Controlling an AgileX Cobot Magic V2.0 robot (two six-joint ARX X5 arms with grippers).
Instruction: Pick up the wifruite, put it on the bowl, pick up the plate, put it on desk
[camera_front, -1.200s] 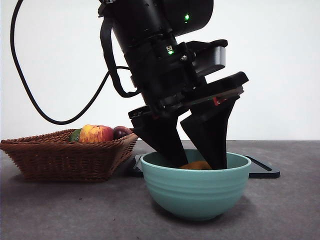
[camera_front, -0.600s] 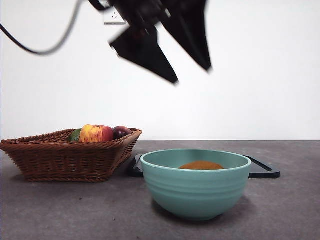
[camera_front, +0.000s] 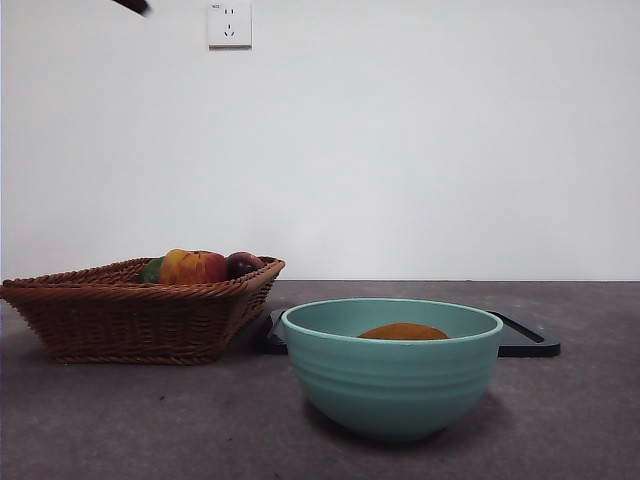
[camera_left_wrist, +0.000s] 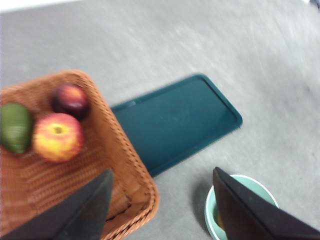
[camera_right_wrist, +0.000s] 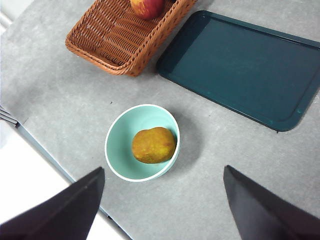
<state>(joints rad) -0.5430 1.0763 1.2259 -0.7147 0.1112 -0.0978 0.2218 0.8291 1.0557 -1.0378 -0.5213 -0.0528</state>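
The left gripper (camera_left_wrist: 162, 205) hangs high above the desk (camera_front: 150, 420) with its jaws spread and nothing between them, up at the left, on the wicker basket's side. The right gripper (camera_right_wrist: 162, 200) is also spread wide and empty, high off to the right of the bowl. The wifruite (camera_right_wrist: 153, 145) lies inside the teal bowl. A dark tray (camera_right_wrist: 240, 65) lies flat behind the bowl, beside the basket, which holds an apple (camera_left_wrist: 57, 136), a dark plum (camera_left_wrist: 71, 100) and a green fruit (camera_left_wrist: 15, 127).
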